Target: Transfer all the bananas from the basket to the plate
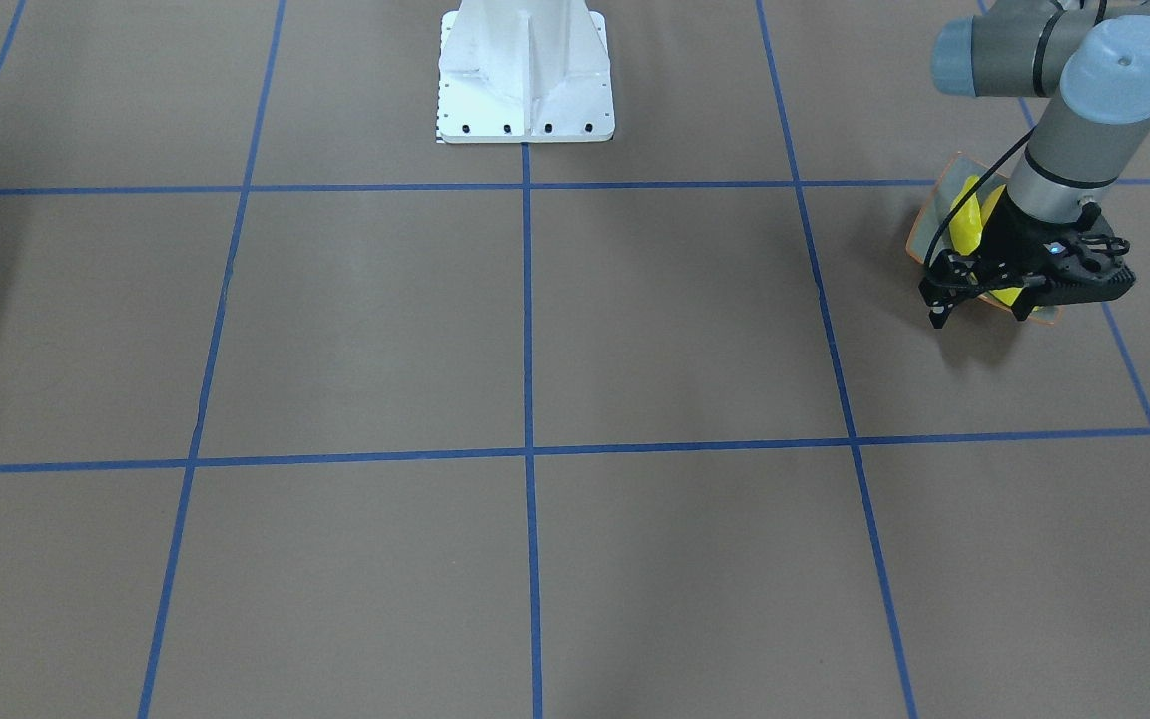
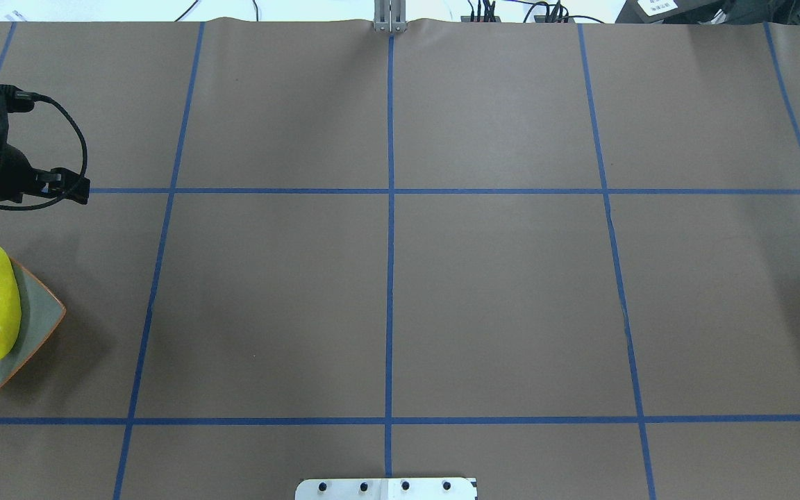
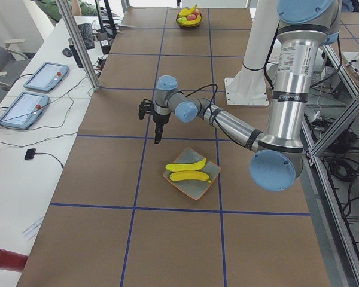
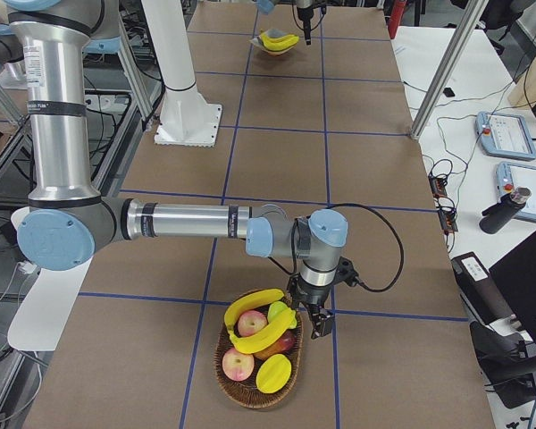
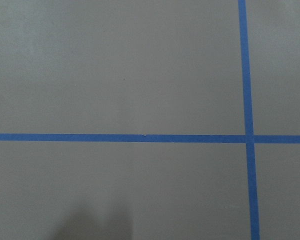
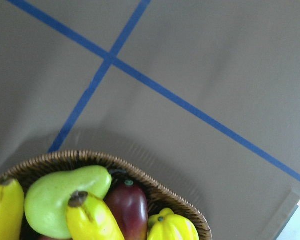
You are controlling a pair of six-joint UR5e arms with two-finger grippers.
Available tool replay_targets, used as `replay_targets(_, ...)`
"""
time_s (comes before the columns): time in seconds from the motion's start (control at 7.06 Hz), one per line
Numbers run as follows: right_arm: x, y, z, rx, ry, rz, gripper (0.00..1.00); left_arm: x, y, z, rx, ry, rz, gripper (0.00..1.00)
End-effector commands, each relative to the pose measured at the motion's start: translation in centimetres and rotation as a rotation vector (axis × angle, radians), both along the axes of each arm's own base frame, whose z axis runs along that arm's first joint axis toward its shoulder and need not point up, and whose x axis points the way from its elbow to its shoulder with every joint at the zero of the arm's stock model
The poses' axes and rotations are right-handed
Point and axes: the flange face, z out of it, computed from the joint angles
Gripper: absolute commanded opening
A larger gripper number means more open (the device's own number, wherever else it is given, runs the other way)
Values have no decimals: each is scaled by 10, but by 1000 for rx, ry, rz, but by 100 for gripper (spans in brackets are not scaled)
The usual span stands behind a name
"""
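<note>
While two bananas (image 3: pixel 187 171) lie side by side on the plate (image 3: pixel 195 189), the left gripper (image 3: pixel 158 139) hangs fingers-down over bare tabletop (image 1: pixel 635 330) near the plate, on the side away from the robot's base and not touching it. Its jaws are wide open w/ nothing between them. The left wrist cam shows only tabletop & blue tape lines.

At the other end of the tabletop, the basket (image 4: pixel 241 391) holds more bananas (image 4: pixel 261 334) on top of apples & other fruit. The right gripper (image 4: pixel 319 329) points down just beside the basket's rim, next to the bananas' ends but not on them. It's wide open.
</note>
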Motion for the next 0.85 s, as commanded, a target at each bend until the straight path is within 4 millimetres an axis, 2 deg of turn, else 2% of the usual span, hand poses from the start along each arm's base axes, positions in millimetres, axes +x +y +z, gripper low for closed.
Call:
replay_targets(0.0,-1,20,15,-52,-30,-72,100,3,-2,-5,6,7,0,100)
replay_targets(0.28,-4,53,43,-79,-89,-128,100,4,-2,-6,12,6,0,100)
replay_targets(0.71,-3,83,70,-132,-90,-150,100,9,-8,-22,36,20,-1,100)
